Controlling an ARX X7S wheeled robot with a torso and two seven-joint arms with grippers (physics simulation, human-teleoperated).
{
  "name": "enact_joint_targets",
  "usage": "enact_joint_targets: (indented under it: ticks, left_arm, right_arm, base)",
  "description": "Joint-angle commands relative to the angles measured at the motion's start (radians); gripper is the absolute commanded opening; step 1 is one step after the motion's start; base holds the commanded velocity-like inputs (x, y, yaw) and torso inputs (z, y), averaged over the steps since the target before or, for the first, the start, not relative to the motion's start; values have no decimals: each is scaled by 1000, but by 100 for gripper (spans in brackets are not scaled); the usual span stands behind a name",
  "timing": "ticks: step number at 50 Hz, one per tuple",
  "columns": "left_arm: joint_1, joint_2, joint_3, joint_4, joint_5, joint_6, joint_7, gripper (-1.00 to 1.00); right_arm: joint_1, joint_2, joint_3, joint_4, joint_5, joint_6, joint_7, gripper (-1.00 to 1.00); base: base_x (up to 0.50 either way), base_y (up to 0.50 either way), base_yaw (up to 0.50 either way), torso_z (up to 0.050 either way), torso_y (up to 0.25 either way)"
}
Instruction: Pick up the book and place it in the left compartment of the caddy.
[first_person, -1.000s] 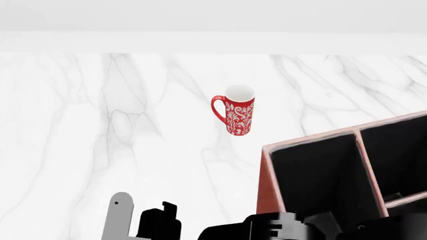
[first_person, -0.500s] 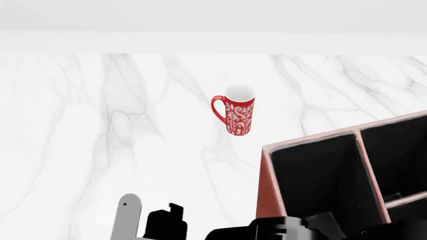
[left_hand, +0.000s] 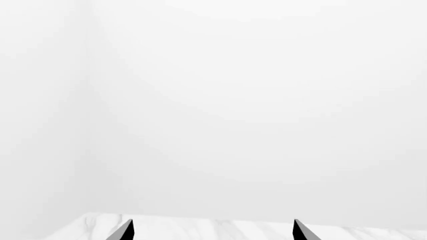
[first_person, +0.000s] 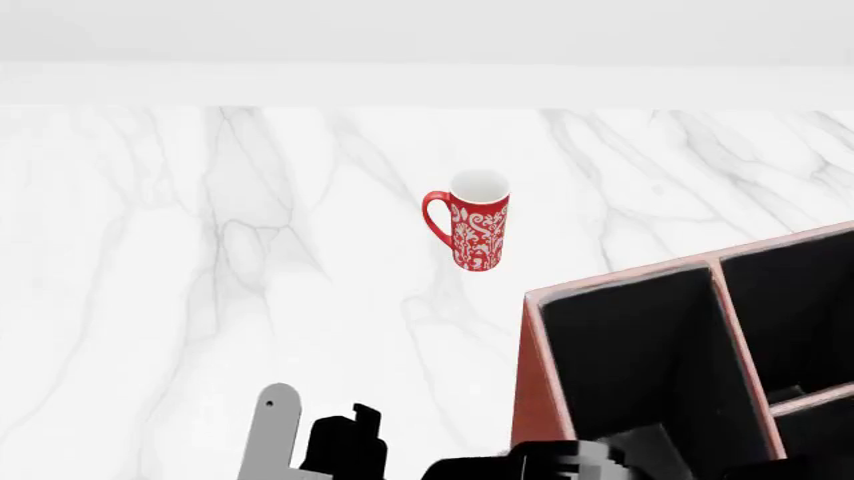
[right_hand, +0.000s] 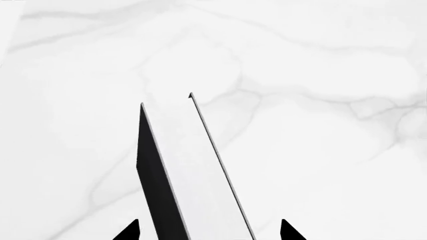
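One white marble desk with grey veining carries two things in the head view: a single tall red mug with a white floral pattern, standing upright with its handle toward the left, and one large reddish-brown leather-look caddy with black lining at the lower right, well apart from the mug. Three black-lined slots of the caddy show, split by thin pinkish dividers; the long left compartment lies nearest the sloping outer wall. In the right wrist view one plain black hardcover book with white page edges stands on edge between the two dark fingers of the right gripper, which are open around it, not yet gripping it. In the left wrist view the left gripper shows two dark finger tips set wide apart with nothing between them, the desk edge and a blank white wall beyond.
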Motion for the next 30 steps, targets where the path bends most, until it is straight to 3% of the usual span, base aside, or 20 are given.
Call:
enact_joint_targets:
  ticks: [1, 22, 23, 30]
  left_arm:
    - [4, -2, 2, 3, 9, 0, -4, 100]
    - [5, 0, -1, 4, 11, -2, -1, 100]
    - [5, -1, 0, 2, 11, 0, -1, 100]
    - [8, -5, 1, 3, 15, 5, -6, 100]
  right_arm:
    - [-25, -6, 4, 29, -7, -13, -3, 100]
    - [-39, -4, 6, 38, -6, -16, -26, 100]
    - [-39, -4, 5, 36, -8, -16, -25, -100]
    - [-42, -3, 7, 36, -9, -15, -24, -100]
  base:
    - [0, 0, 0, 0, 0]
    - [0, 0, 0, 0, 0]
    - [0, 0, 0, 0, 0]
    - [0, 0, 0, 0, 0]
